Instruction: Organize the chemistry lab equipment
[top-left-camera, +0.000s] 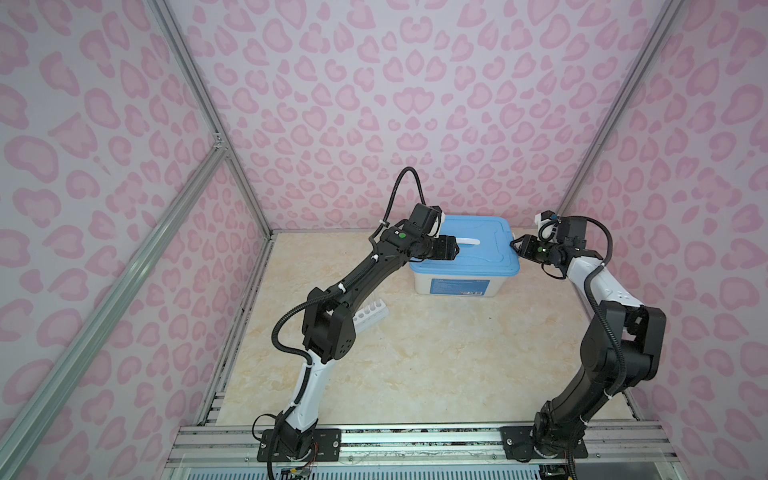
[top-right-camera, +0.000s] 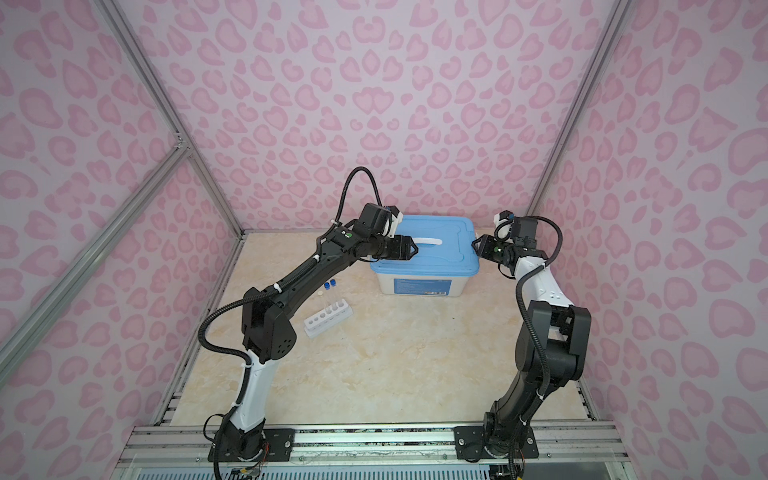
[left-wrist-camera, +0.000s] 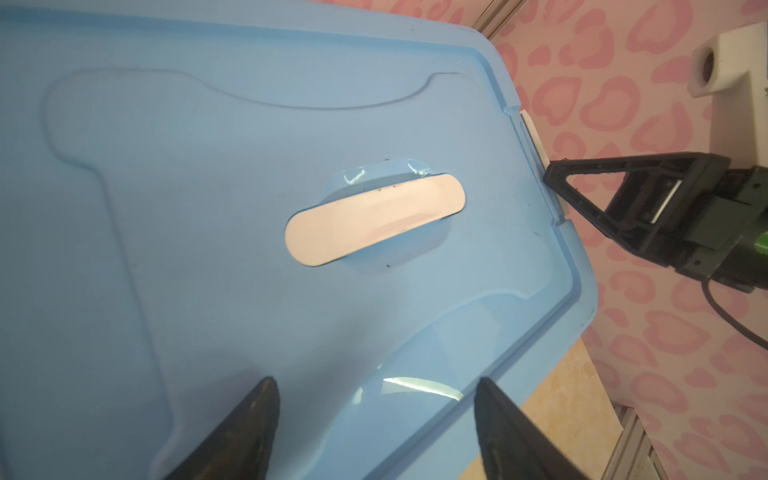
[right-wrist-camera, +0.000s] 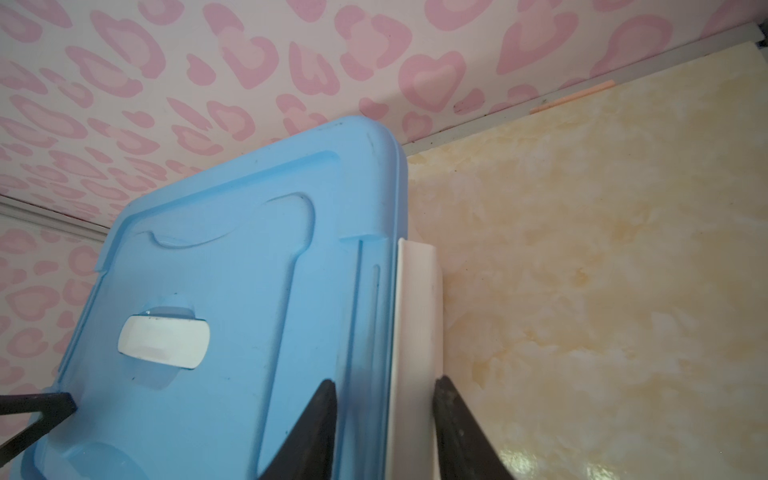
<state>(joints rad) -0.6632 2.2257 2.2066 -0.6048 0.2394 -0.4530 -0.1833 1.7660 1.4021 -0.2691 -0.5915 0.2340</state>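
A white six-hole rack (top-right-camera: 322, 322) stands on the table's left side, partly behind my left arm in a top view (top-left-camera: 370, 316). Two blue-capped test tubes (top-right-camera: 330, 286) and a white-capped one (top-right-camera: 320, 294) stand upright in it. My left gripper (top-left-camera: 456, 249) (top-right-camera: 413, 248) (left-wrist-camera: 376, 384) hovers open over the blue lid (left-wrist-camera: 187, 208) of the big white bin, holding nothing. My right gripper (top-left-camera: 514, 242) (top-right-camera: 475, 243) (right-wrist-camera: 384, 384) straddles the lid's right rim, one finger on the lid (right-wrist-camera: 257, 270) and the other against the white latch (right-wrist-camera: 417, 311).
The bin (top-left-camera: 457, 284) (top-right-camera: 419, 284) sits at the back against the pink wall, with a white handle (left-wrist-camera: 374, 218) sunk in its lid. Aluminium frame rails line the table's sides and front. Marbled tabletop (top-left-camera: 436, 365) stretches between the arms.
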